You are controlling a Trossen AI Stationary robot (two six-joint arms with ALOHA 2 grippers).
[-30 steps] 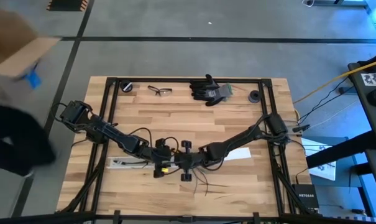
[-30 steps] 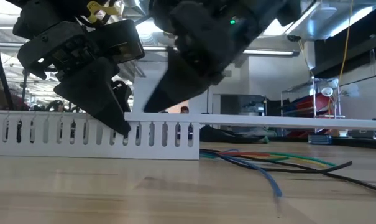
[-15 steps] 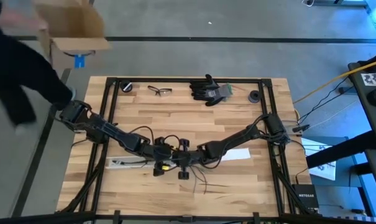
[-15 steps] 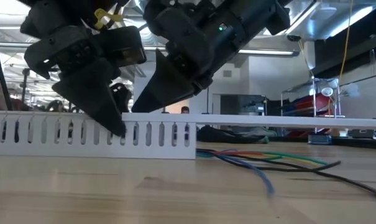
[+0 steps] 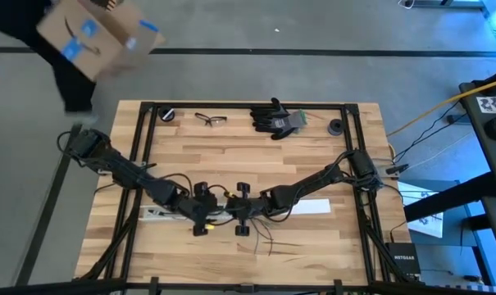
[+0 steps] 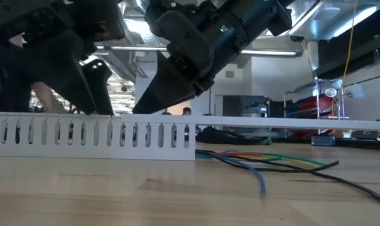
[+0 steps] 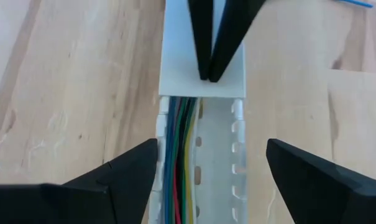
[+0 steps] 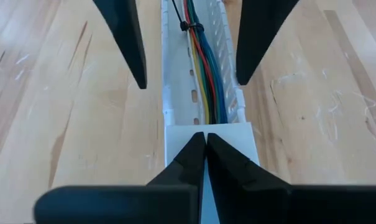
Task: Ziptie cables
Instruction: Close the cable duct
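Left wrist view: the cables (image 7: 178, 162) are seen bundled inside a white slotted duct (image 7: 222, 155), laid lengthwise along its channel, red, green, blue and yellow strands packed against one wall. The long axis of bundle and duct runs straight ahead of the left gripper (image 7: 209, 177), whose fingers are spread wide to either side of the duct with nothing held. A flat white cover strip (image 7: 203, 62) continues beyond the duct's open end, and the right gripper (image 7: 207, 74) is pressed tip-down on it, fingers clenched together on nothing. In the right wrist view a black ziptie (image 8: 186, 26) is noted already around the bundle farther along. Both grippers face each other along the one axis; the left is judged nearer the exposed cables, so any next grasp probably falls to it, straddling the duct. From the high view, the duct lies across the wooden table (image 5: 313, 254), loose cable ends splaying off toward the near edge. Gloves (image 5: 278, 119) and safety glasses (image 5: 210, 120) lie at the far side. A person carrying a cardboard box (image 5: 96, 37) is passing beyond the table.
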